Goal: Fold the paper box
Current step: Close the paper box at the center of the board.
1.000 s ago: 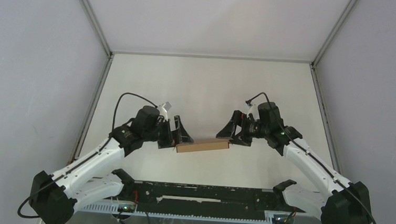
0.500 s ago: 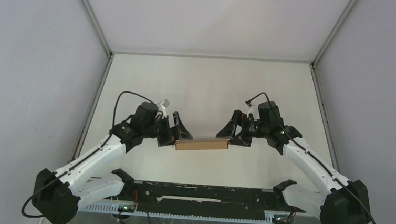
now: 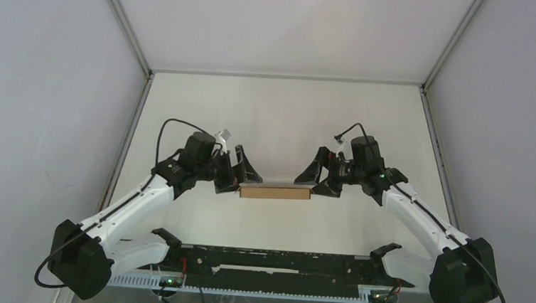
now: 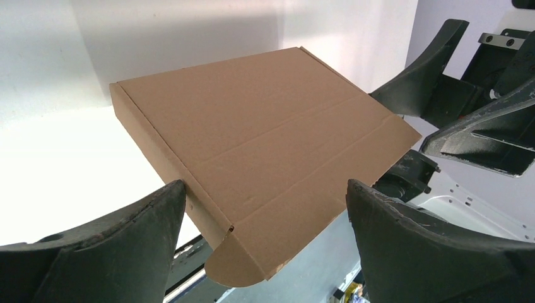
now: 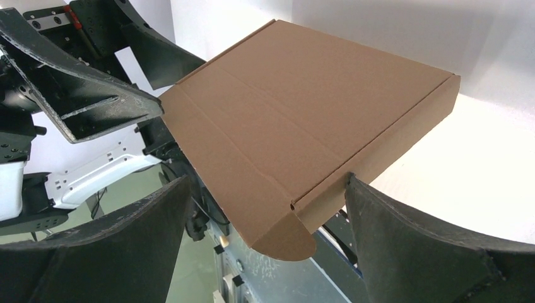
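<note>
1. Over the tabletop [image 3: 282, 117], the left arm [image 3: 140, 203] and right arm [image 3: 417, 219] reach in from both sides and meet at the box [image 3: 275, 193], which sits level between them, near the middle and well away from the arm bases.
2. You can judge the box mostly folded: both wrist views show a closed, flat shape with its walls up and its broad brown face shut. From above you see only a narrow strip, so it seems to stand on edge. You cannot tell whether it rests on the tabletop or hangs between the arms.
3. What looks left is small: a rounded tab [image 4: 233, 268] pokes out loose at the near corner, and the right wrist view shows another at its own end. Tucking or pressing these in is probably your last work.
4. The left jaws are spread wide and straddle the box's left end. One tip meets the side wall and the other sits just beside the corner, with no squeeze that you can see.
5. The right jaws are equally wide across the right end. One tip touches the wall and the other is close to the edge.
</note>
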### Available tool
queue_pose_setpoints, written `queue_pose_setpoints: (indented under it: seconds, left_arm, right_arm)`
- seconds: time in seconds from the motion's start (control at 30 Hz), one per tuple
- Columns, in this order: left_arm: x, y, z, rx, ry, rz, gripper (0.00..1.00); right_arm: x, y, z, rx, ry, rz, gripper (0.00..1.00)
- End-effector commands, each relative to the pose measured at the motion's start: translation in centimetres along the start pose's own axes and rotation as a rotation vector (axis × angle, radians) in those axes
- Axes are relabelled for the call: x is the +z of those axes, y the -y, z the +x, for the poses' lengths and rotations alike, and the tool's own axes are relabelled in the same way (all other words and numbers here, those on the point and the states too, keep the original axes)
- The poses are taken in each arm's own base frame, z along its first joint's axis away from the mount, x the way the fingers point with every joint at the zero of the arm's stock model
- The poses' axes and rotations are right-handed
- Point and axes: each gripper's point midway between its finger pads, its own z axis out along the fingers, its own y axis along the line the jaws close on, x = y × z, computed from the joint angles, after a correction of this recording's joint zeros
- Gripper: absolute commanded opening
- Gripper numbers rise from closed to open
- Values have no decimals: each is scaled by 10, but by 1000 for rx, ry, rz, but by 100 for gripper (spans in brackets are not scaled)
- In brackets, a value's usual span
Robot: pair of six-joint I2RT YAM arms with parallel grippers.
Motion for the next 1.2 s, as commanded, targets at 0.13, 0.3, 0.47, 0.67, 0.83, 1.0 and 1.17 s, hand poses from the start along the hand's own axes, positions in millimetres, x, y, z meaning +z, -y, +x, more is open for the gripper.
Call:
queue_pose_setpoints:
  seconds: [0.13, 0.3, 0.47, 0.67, 0.83, 1.0, 1.17]
  left_arm:
    - [-9, 58, -20, 44, 10, 219, 100]
    - [-7, 57, -25, 38, 6, 220, 100]
    - [-4, 56, -30, 34, 3, 218, 100]
    - [0, 53, -35, 27, -4, 215, 100]
    - [1, 51, -41, 22, -4, 219, 100]
    - [0, 50, -48, 11, -7, 229, 100]
    - [3, 48, -53, 7, -8, 227, 100]
  right_arm:
    - [-2, -39, -15, -64, -15, -142, 100]
    - [1, -38, -19, -57, -25, -143, 100]
    - [3, -36, -25, -52, -31, -140, 100]
    - [6, -31, -31, -43, -34, -137, 100]
    - [8, -28, -36, -35, -39, -135, 100]
    - [10, -24, -42, -24, -41, -135, 100]
    - [13, -22, -48, -20, -45, -133, 100]
